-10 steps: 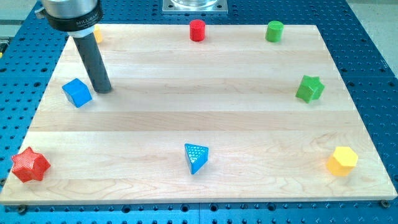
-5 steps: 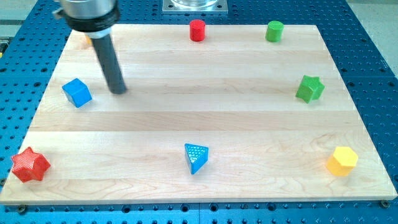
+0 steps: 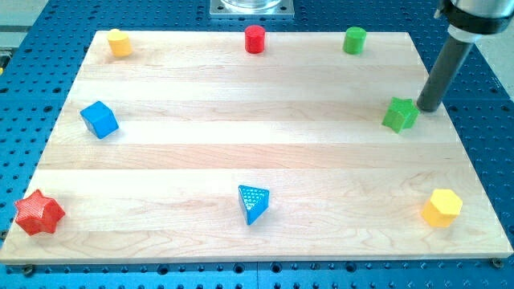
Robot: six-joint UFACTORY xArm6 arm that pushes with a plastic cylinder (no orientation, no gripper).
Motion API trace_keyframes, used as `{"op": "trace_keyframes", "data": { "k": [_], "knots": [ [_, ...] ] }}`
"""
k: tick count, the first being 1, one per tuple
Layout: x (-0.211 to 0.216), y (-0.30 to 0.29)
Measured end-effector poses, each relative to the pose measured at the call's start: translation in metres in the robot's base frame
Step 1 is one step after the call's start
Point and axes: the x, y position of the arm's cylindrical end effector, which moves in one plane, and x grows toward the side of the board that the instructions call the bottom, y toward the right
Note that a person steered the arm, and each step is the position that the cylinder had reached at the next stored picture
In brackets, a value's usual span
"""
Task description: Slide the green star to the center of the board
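Observation:
The green star (image 3: 400,114) lies near the board's right edge, a little above mid-height. My tip (image 3: 426,108) stands just to the star's right and slightly above it, touching or almost touching it. The dark rod rises from the tip toward the view's top right. The wooden board (image 3: 265,144) fills most of the view.
A green cylinder (image 3: 354,40), a red cylinder (image 3: 254,38) and a yellow block (image 3: 119,42) line the top edge. A blue cube (image 3: 99,120) is at the left, a red star (image 3: 38,213) bottom left, a blue triangle (image 3: 254,203) bottom middle, a yellow hexagon (image 3: 442,208) bottom right.
My tip has moved from beside the blue cube at the left across the board to the right side of the green star. No block has moved.

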Motion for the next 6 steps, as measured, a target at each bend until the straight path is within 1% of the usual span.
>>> {"op": "trace_keyframes", "data": {
  "k": [1, 2, 3, 4, 5, 6],
  "knots": [
    [0.018, -0.022],
    [0.031, -0.107],
    [0.027, -0.220],
    [0.053, -0.254],
    [0.086, -0.342],
    [0.142, -0.410]
  ]
}}
